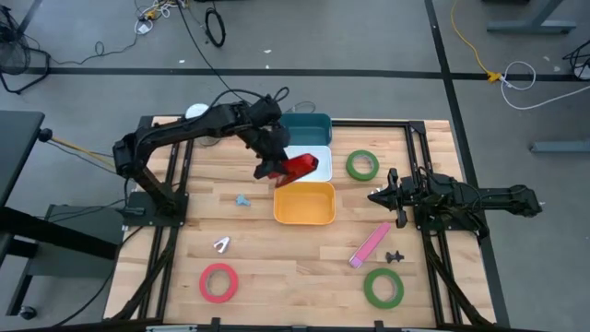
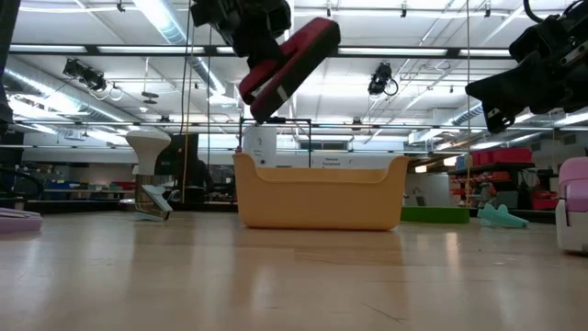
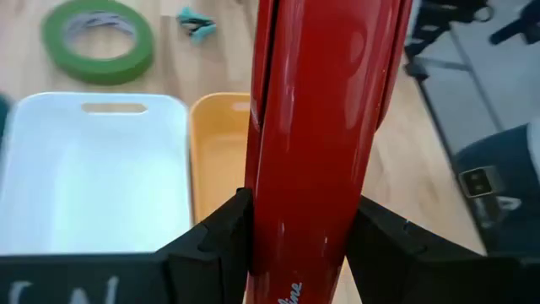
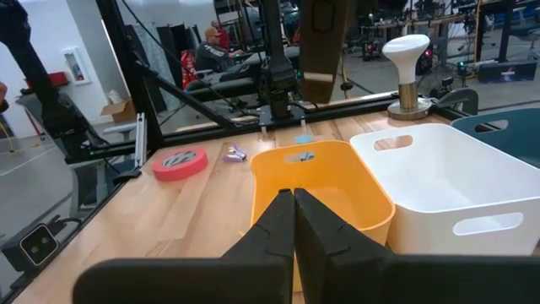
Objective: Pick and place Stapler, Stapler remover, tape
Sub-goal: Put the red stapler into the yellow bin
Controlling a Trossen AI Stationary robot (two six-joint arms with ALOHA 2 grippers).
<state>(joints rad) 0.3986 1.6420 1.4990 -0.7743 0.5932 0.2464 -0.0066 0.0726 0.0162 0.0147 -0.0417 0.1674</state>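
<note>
Colours across the bench

A glossy red stapler [image 1: 300, 167] sits in the dark left hand [image 1: 270, 166] at frame centre, above a white bin [image 1: 309, 153], a teal bin [image 1: 306, 126] and an orange-yellow bin [image 1: 305, 204]. Green tape rolls lie at upper right [image 1: 362, 165] and lower right [image 1: 383, 287], a red roll [image 1: 218, 282] lower left, a pink stapler [image 1: 370, 244] right of centre. The bench [image 1: 249, 240] is pale striped wood.

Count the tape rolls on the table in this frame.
3. A green roll lies right of the white bin, another green roll at the near right, a red roll at the near left.
</note>
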